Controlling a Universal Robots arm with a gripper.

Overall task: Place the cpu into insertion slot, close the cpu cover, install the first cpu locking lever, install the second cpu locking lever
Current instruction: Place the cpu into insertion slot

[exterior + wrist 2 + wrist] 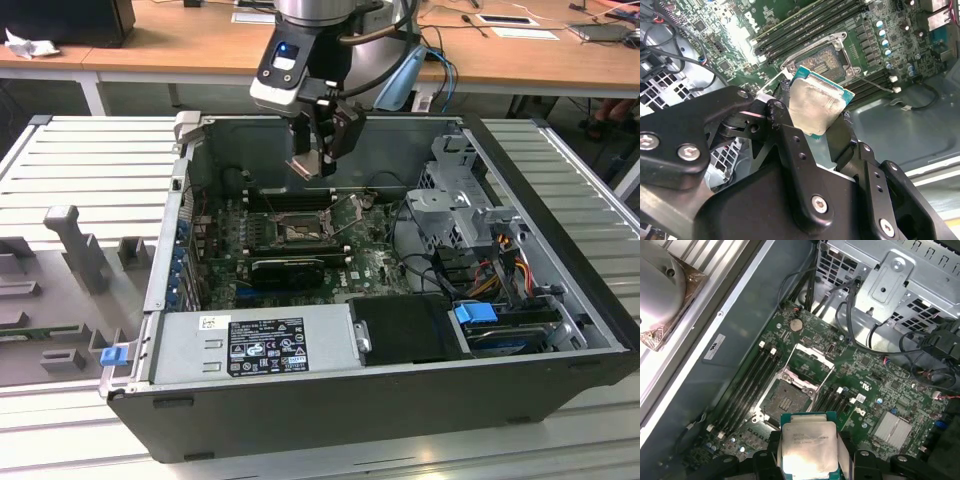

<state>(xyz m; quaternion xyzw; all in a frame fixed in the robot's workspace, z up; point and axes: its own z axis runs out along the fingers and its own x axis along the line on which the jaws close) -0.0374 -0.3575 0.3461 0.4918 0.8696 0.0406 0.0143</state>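
Black gripper (pixel 322 162) hangs over the open computer case (pixel 400 420), clamped on the cpu (pixel 815 107). Two of the chip's sides are hidden behind the matte black fingers (pixel 790 145), and its near edge is cut off in the first wrist view. The chip has a dull silvery metal face on a teal board. Below and clear of it, the insertion slot (pixel 785 402) lies uncovered, a dark square in the green motherboard (pixel 865 390). The cpu cover (pixel 811 359), a thin silver frame, stands swung open just beside the slot.

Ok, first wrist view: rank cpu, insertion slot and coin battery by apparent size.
1. silvery square cpu, though nearness to the camera enlarges it.
2. dark-framed square insertion slot.
3. round silver coin battery.
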